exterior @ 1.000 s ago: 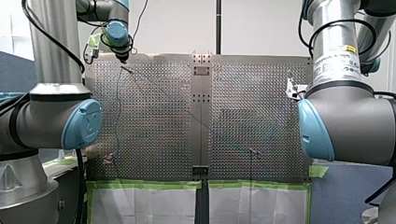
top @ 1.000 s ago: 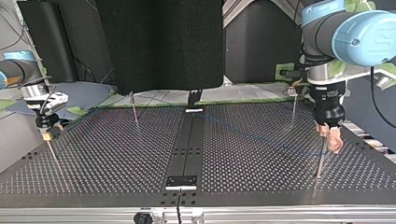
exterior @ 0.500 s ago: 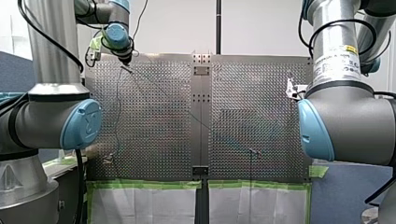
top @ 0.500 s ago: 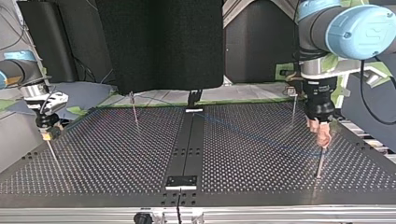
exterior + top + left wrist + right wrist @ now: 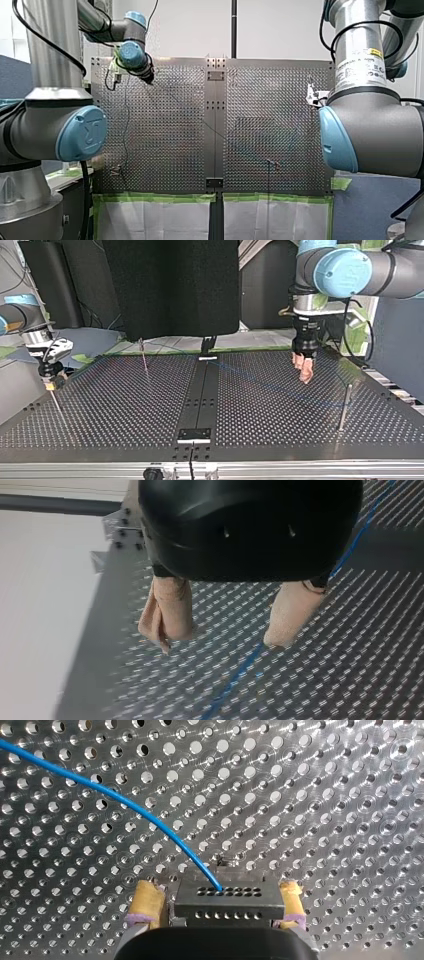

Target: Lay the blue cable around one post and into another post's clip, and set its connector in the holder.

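The thin blue cable (image 5: 270, 387) runs low across the perforated table (image 5: 125, 415). In the left wrist view the cable (image 5: 235, 677) passes under my left gripper (image 5: 217, 642), whose beige pads (image 5: 167, 612) stand apart with nothing between them. In the top view my left gripper (image 5: 305, 371) hangs above the table, left of a thin post (image 5: 344, 407). My right gripper (image 5: 220, 912) is open, its yellow pads (image 5: 145, 904) either side of the black connector block (image 5: 227, 900) where the cable (image 5: 125, 805) ends. It sits at the top view's left edge (image 5: 50, 381).
Another thin post (image 5: 144, 357) stands at the back, left of the table's dark centre strip (image 5: 200, 400). A post (image 5: 270, 162) and a small fixture (image 5: 117, 170) stand near the front view's lower edge. A black screen (image 5: 170, 285) hangs behind the table.
My left gripper has left the post at the top view's right, moving left and further back over the table. My right arm has stayed still.
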Available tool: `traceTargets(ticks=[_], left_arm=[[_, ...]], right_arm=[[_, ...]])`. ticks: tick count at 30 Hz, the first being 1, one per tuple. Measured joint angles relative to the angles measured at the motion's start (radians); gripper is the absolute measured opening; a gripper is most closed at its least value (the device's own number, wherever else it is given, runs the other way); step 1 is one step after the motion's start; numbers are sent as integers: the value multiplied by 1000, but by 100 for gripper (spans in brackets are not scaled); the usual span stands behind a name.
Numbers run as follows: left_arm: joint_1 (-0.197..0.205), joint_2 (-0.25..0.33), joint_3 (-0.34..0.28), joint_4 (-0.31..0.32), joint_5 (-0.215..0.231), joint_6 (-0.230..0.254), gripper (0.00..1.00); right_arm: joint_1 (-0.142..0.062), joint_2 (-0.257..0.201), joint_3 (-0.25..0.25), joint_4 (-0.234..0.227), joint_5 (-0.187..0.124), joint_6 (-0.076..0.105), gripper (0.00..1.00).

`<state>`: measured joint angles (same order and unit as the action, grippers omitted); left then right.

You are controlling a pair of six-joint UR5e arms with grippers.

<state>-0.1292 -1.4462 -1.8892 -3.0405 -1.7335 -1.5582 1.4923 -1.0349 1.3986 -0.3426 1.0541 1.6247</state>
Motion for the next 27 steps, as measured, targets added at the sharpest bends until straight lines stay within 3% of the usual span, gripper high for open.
traceTargets(ticks=[10,27], left_arm=[[-82,-82,-81,81,-60,-35,100],[-225,-225,-225,225,29,-34,100]], right_arm=[[-1,0,0,-1,0,0,99],[1,0,0,1,0,0,99]])
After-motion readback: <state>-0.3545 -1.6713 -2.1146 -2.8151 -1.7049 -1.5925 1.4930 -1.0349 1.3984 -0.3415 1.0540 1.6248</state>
